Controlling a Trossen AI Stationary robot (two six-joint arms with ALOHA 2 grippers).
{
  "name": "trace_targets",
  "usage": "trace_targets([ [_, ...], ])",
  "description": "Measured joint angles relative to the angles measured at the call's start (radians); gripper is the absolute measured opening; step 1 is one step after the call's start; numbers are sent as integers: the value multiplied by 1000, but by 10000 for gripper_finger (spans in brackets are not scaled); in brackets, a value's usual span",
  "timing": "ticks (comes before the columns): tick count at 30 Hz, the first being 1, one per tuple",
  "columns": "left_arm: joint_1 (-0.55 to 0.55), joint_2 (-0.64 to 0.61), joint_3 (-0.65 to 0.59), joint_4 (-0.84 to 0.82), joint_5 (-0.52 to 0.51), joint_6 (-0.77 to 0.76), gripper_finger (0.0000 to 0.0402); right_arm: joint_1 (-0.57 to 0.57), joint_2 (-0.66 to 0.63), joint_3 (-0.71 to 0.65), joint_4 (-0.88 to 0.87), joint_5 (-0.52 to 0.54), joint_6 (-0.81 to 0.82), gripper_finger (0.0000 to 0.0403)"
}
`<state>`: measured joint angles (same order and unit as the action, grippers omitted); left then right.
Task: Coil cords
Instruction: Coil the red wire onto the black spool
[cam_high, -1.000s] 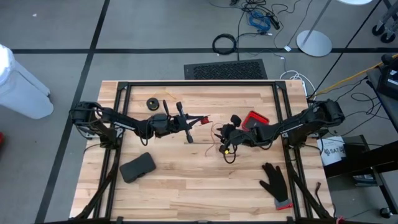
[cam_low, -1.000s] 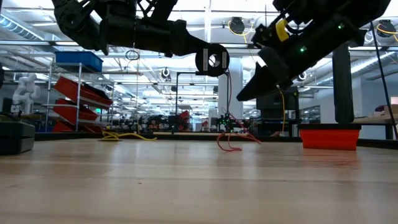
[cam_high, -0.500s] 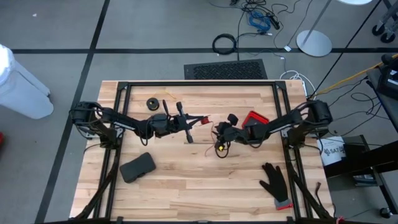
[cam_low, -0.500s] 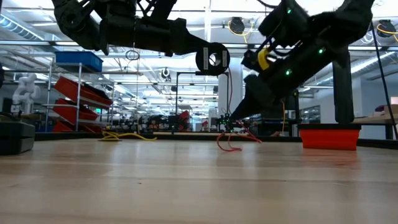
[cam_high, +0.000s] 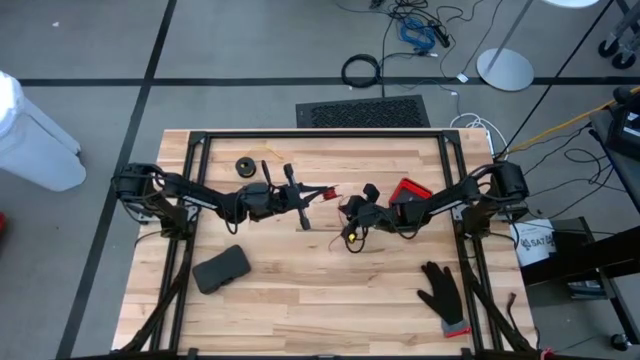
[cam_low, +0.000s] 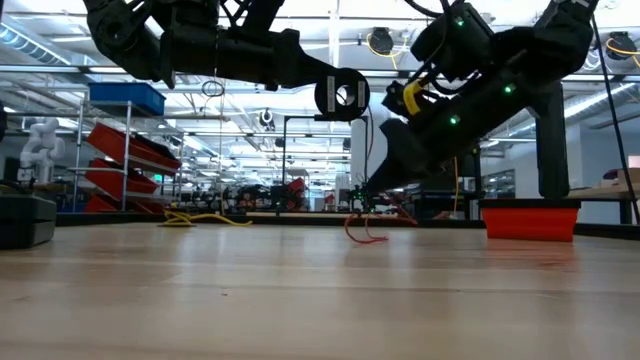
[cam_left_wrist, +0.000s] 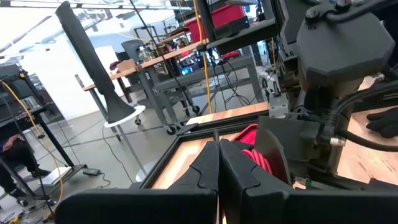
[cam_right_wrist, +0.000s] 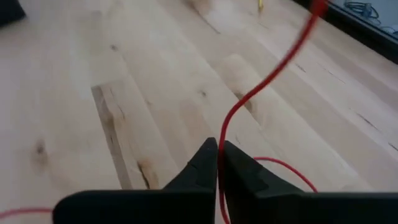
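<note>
The red cord (cam_right_wrist: 261, 87) is thin like string and lies loose near the middle of the bench (cam_high: 330, 300), with floppy loops resting on the wood. It looks very light and very soft. It will bend any way it is pulled, and it may tangle or slide away. A tiny cord like this can slip out of a pinch, so it is best to hold it on a straight bit, not on a loop, and to pull it gently.

The right gripper (cam_right_wrist: 217, 155) has its fingers (cam_right_wrist: 193, 171) pinched tight on the red cord, which runs up from between the tips. It sits low over the middle of the bench.

The left gripper (cam_high: 300, 197) is just beside it, lifted off the wood. Its fingers (cam_left_wrist: 202, 168) are squeezed together, and a small black round spool (cam_low: 341, 97) shows at its tip. I think the red cord goes up to that spool, but it is too thin to be sure.

Another black spool (cam_high: 244, 166) sits farther back with a yellow-tan cord (cam_high: 268, 160) by it. A black glove (cam_high: 440, 292) and a red bin (cam_high: 410, 192) are off to the right side.
</note>
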<state>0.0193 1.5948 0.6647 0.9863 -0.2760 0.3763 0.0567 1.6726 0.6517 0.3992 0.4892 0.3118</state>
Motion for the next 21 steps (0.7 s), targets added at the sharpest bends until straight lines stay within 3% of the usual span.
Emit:
trace_targets([
  [6,0,0,0,1,0,-2,0,-12,30,87,9,-16,-17,1],
  [14,0,5,-5,-37,-13,18,0,-8,194,307,5,-81,-56,0],
  [21,0,0,0,-12,-22,19,0,32,181,350,-20,51,-63,0],
])
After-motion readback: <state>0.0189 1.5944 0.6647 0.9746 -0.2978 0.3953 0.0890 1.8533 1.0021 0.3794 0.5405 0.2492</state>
